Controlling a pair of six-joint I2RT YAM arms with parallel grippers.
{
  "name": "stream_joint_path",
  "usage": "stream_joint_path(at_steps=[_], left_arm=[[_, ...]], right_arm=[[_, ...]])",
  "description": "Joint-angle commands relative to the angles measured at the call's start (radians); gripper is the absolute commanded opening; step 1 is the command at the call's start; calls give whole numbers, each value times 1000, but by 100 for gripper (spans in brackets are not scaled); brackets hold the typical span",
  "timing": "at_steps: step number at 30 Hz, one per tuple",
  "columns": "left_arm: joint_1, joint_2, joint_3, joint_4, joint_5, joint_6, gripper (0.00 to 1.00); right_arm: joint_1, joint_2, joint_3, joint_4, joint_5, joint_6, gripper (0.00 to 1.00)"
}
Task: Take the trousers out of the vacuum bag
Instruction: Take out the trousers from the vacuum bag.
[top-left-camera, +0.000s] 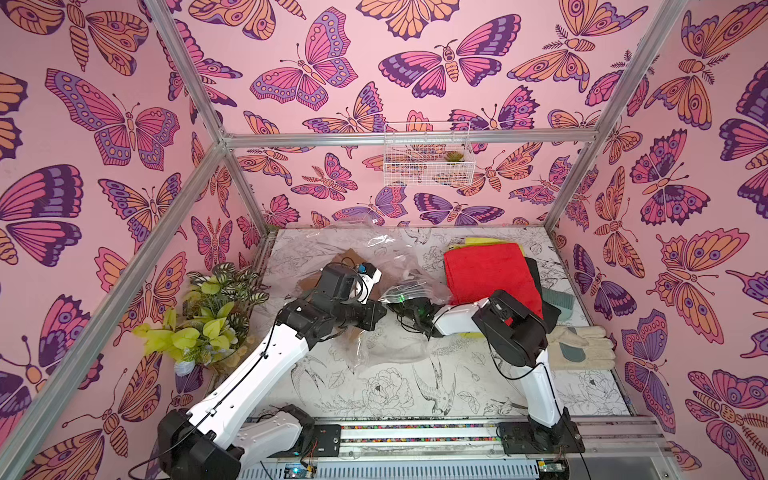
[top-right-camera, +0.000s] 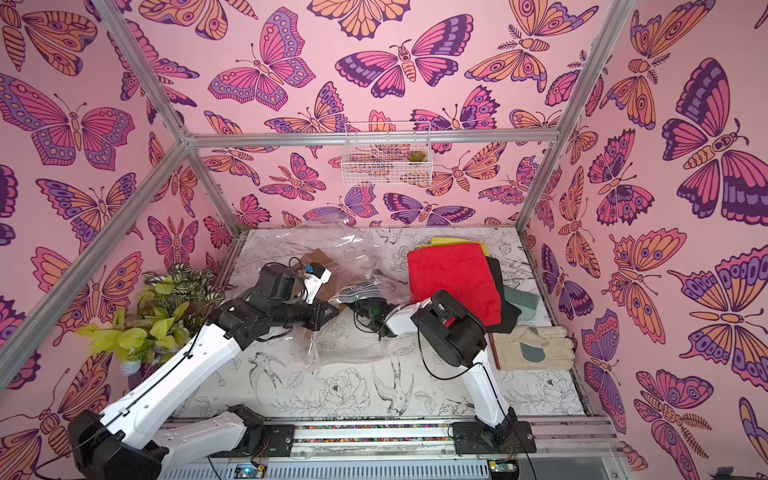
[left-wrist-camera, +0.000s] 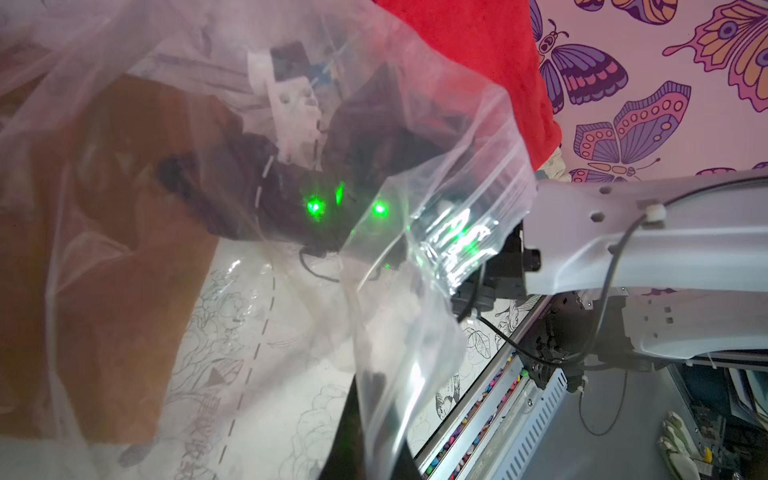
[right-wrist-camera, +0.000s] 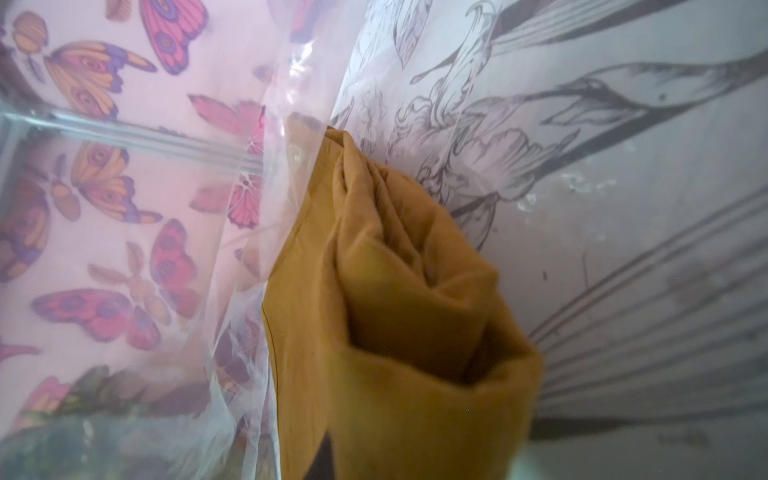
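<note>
Plausibly the mustard brown trousers (right-wrist-camera: 395, 270), pinched by the closed right gripper (right-wrist-camera: 328, 446) inside the vacuum bag (top-left-camera: 365, 245), could snag on its plastic and tug the mouth from the closed left gripper (left-wrist-camera: 368, 415).

Bunched mustard brown trousers (right-wrist-camera: 386, 291) bury the right gripper (right-wrist-camera: 329, 455), leaving one dark sliver at the frame edge. The left gripper (left-wrist-camera: 363, 440) is cut off beneath the vacuum bag (left-wrist-camera: 415, 324) film, which blurs everything behind it. The red trousers (top-left-camera: 486, 274) cover most of the yellow trousers (top-left-camera: 478, 241) and black trousers (top-left-camera: 534, 270).
</note>
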Motion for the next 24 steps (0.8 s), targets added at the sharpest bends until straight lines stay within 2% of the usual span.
stream_joint_path(at_steps=[1,13,24], left_arm=[[8,15,31,8,-44,-29,0],[8,83,66,8,-137,-69,0],[9,52,-28,44,-140,-89,0]], right_arm=[[42,-94,-37,-24,20,-63,0],[118,-285,-139,-167,112,-183,0],[123,-474,-111,-443,122,-281,0]])
